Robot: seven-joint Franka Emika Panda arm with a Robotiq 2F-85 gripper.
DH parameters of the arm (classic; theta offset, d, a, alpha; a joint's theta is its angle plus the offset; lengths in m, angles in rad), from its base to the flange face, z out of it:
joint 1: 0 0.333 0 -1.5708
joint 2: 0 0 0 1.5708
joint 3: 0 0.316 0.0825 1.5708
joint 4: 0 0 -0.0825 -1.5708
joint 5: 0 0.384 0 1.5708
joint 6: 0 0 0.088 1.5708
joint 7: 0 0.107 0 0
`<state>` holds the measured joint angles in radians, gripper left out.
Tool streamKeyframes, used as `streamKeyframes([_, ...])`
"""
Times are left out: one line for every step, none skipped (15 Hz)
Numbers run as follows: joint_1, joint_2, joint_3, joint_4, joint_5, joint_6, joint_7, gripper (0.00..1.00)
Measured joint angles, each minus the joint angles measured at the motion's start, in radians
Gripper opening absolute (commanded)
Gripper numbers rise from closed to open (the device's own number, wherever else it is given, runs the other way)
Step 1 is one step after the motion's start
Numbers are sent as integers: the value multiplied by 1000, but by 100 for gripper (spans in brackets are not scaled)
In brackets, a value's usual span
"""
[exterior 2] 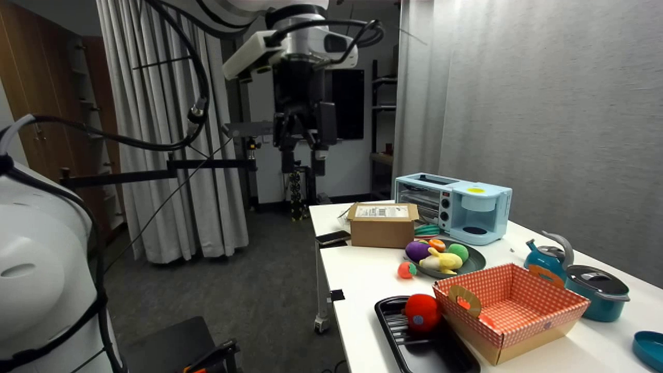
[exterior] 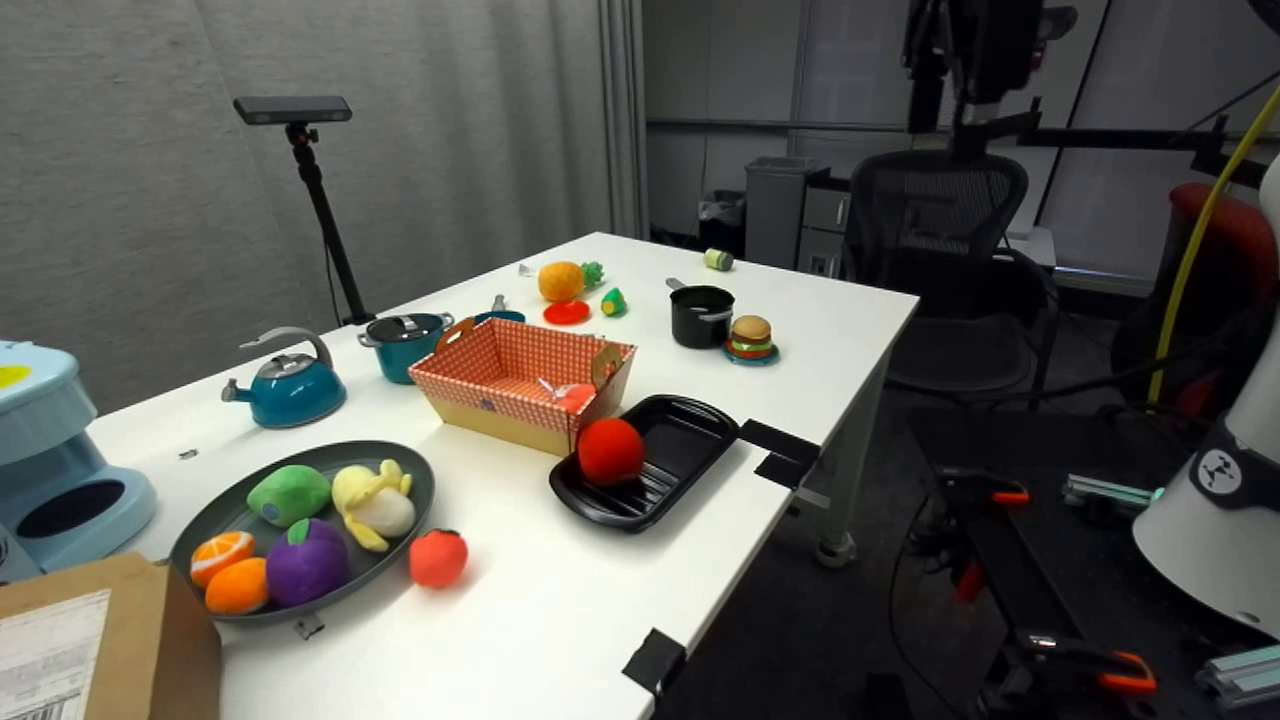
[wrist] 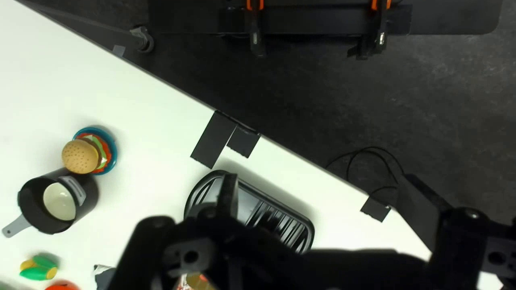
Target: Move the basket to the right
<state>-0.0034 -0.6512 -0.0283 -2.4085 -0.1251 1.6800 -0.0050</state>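
Note:
The basket (exterior: 490, 408) is rectangular with slanted sides, a red-and-white checked lining, tan outside and two brown handles. It stands upright on the white table in both exterior views (exterior 2: 544, 330), touching or very near the black tray. A small pinkish-red thing (exterior: 576, 397) shows inside its near end. In the wrist view only a sliver of the basket (wrist: 198, 282) shows at the bottom edge; the gripper hides the rest. My gripper (exterior 2: 303, 163) hangs high above and away from the basket, fingers apart and empty. In the wrist view the fingers (wrist: 322, 201) are wide apart.
The black tray (exterior: 690, 440) with a red fruit (exterior: 611, 452) lies beside the basket at the table edge. A teal pot (exterior: 405, 350), a kettle (exterior: 297, 390), a fruit plate (exterior: 420, 465), a black pot (exterior: 701, 317) and a toy burger (exterior: 750, 335) stand around it.

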Motion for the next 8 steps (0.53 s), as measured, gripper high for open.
streamKeyframes([-11,35,-23,28,-9,16,-19,100])
streamKeyframes([-20,74,-47,58,-14,32,-40,100])
streamKeyframes([-27,118,-67,92,-16,48,-61,100])
streamKeyframes([-33,168,-84,130,-17,64,-81,100])
streamKeyframes([-38,221,-98,169,-17,80,-97,100])
streamKeyframes([-42,275,-107,209,-17,94,-112,100])
streamKeyframes([-44,330,-115,250,-17,105,-121,100])
streamKeyframes([-46,386,-119,293,-17,113,-128,100])
